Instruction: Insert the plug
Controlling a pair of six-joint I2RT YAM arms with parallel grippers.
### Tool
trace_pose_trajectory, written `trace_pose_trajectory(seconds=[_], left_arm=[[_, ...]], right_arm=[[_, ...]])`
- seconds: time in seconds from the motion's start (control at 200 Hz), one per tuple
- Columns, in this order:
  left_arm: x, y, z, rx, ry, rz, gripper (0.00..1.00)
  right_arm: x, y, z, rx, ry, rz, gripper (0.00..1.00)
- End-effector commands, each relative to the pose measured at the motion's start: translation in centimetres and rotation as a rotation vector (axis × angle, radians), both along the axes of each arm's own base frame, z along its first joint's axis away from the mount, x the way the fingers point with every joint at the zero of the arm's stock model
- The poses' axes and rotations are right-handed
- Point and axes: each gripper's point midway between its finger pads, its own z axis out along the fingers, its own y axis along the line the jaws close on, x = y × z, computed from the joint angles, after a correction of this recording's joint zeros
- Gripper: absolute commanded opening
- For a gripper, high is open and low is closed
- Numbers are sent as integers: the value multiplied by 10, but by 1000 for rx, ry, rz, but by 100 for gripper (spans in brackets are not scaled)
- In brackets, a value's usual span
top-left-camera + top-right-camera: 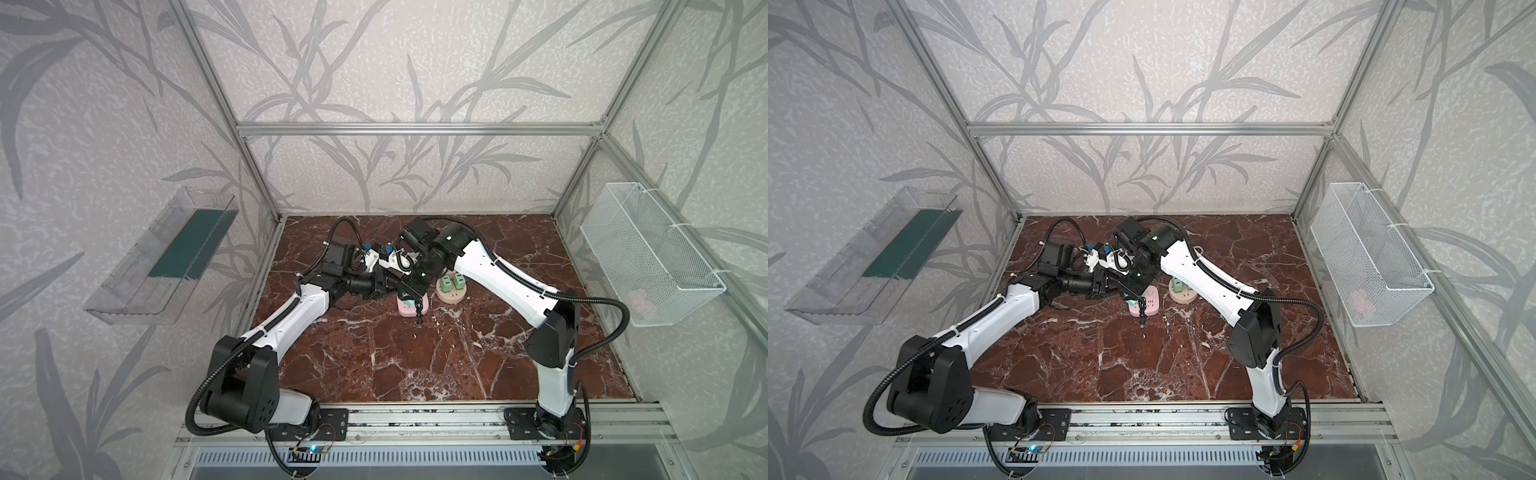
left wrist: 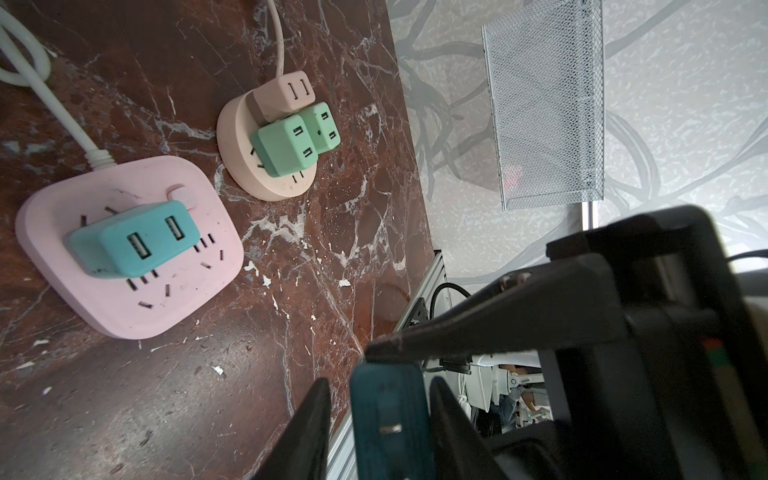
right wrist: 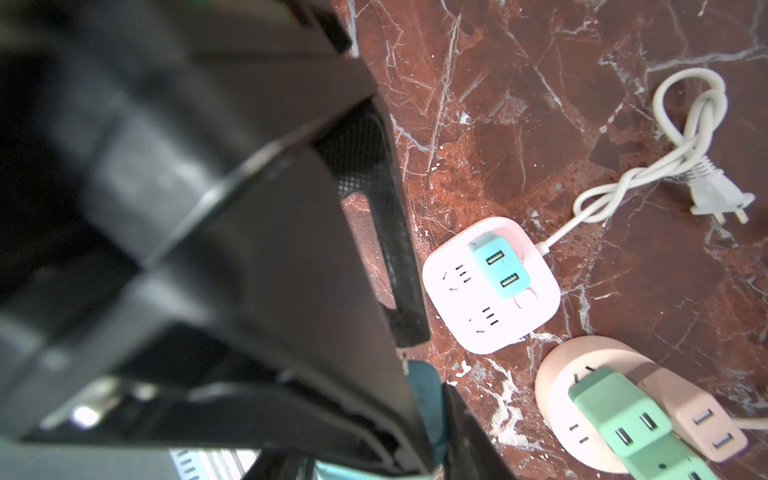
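The dark teal block-shaped plug (image 2: 386,415) is held clear of the red-brown marble bench (image 2: 166,395), one metal prong showing. It is well above the pink square power strip (image 2: 187,299) (a light teal USB adapter (image 2: 133,241) sits in it). The left gripper (image 2: 379,380) has its fingers (image 2: 316,424) set either side of the plug; whether they press it cannot be told. The right gripper (image 1: 409,291) is clamped on the plug's end.

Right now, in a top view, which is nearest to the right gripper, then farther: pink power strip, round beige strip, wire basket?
1. pink power strip, beside the right gripper.
2. round beige strip, just to its right.
3. wire basket, on the right wall.
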Motion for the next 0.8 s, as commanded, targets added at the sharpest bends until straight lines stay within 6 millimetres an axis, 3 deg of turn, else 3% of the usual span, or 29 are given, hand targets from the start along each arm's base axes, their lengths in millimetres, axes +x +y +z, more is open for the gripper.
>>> trace_pose_trajectory(seconds=[0.0,0.125,0.245,0.31,0.36,0.58,0.795], left_arm=[[-41,-20,1,-60,88,-162,38],[-42,-20,3,-65,87,-167,34],[-43,-22,6,-83,84,-173,23],[-42,-22,8,-96,85,-172,14],[-41,-22,6,-93,89,-168,0],[-35,-20,-11,-41,133,-137,0],[-27,-14,-20,-5,152,-98,0]], right_arm=[[61,18,38,135,-192,-109,0],[63,26,38,151,-171,-98,0],[68,31,35,153,-169,-105,0],[71,33,32,151,-168,-111,0],[72,35,30,149,-163,-116,0],[73,37,5,112,-97,-139,0],[70,40,2,135,-65,-158,1]])
